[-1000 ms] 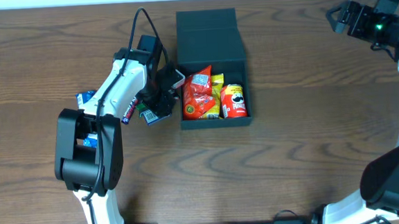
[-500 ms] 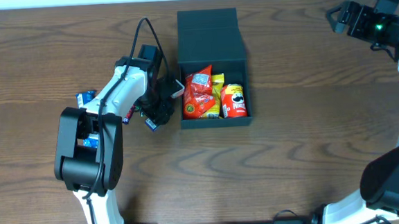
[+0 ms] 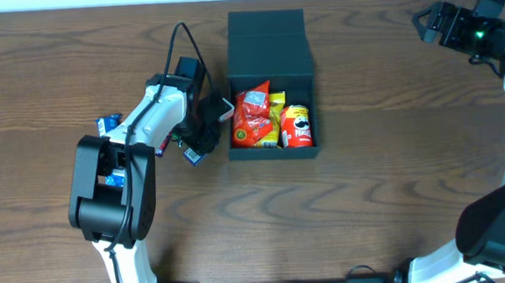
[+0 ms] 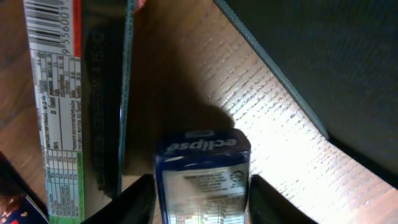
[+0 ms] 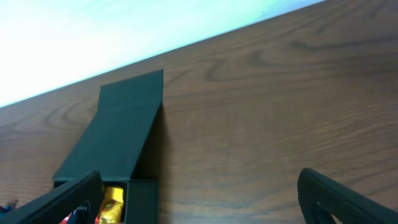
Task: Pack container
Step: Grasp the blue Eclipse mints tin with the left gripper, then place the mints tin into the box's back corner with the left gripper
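The matte dark teal, square cardboard container (image 3: 275, 151) is sitting near the middle of the brown wooden table (image 3: 387, 195), with its hinged flap lid (image 3: 266, 40) lying open toward the far edge. Only the overhead view is showing the full contents. A crinkled red snack bag (image 3: 253, 122) is lying on the left, a yellow pack (image 3: 275, 101) is tucked beside it, and a short red chip can (image 3: 296, 126) is standing at the right. That view is also placing the left gripper (image 3: 198, 143) just beside the container's left wall. From above, the wrist is partly covering the fingers, so the grip cannot be read there. Some blue packets (image 3: 106, 124) are lying farther left, partly under the arm.

The left wrist view is supplying what the overhead is missing. The left gripper (image 4: 202, 186) is clamping a small dark blue gum pack (image 4: 202, 155) printed "eclipse", with black fingers (image 4: 134, 202) pressing on both its sides. A long dark wrapped bar (image 4: 62, 93) with a white barcode label is lying beside it on the wood. The container's dark wall (image 4: 323, 56) is filling the upper right corner, apart from the gum pack.

The right gripper (image 3: 428, 21) is hovering well apart, near the far right corner. Its own wrist view is showing the right gripper (image 5: 199, 180) with fingers (image 5: 62, 199) spread wide apart. The container (image 5: 124, 130) is appearing there with its lid sloping upward, and the yellow pack (image 5: 112, 199) and some of the red bag are peeking out.
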Robot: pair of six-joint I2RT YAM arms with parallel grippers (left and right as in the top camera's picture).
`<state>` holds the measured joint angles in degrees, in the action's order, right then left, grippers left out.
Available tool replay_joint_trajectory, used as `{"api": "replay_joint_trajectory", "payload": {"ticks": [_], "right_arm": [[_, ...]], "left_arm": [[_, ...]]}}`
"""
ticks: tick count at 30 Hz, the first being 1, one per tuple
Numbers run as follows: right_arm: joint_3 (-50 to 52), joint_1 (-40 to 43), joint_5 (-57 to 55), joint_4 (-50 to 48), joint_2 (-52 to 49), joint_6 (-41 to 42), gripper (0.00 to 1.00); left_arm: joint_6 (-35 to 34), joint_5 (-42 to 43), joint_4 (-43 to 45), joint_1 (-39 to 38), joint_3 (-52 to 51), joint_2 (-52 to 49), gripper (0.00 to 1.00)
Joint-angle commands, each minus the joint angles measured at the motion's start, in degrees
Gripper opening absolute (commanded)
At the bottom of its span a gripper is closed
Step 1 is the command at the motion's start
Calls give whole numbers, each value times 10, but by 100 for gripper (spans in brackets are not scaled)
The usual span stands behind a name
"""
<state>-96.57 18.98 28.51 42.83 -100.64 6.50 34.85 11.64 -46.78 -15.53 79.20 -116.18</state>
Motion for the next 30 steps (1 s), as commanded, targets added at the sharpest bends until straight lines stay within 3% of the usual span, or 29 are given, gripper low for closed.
{"api": "replay_joint_trajectory", "payload": {"ticks": [1,12,22,30], "right_arm": [[-1,-3,5,2,10,-7,99],[-1,-3,5,2,10,-7,99],[-1,-3,5,3,10,-3,99],[-1,-8,4,2,10,-3,99]], "left_arm": [[-37,-15,0,1,-10,-7,41],[-71,-15,-9,1,21,-7,30],[-76,-15,-29,1,77,0,28],[-141,-16,-24,1,133,33,21]]}}
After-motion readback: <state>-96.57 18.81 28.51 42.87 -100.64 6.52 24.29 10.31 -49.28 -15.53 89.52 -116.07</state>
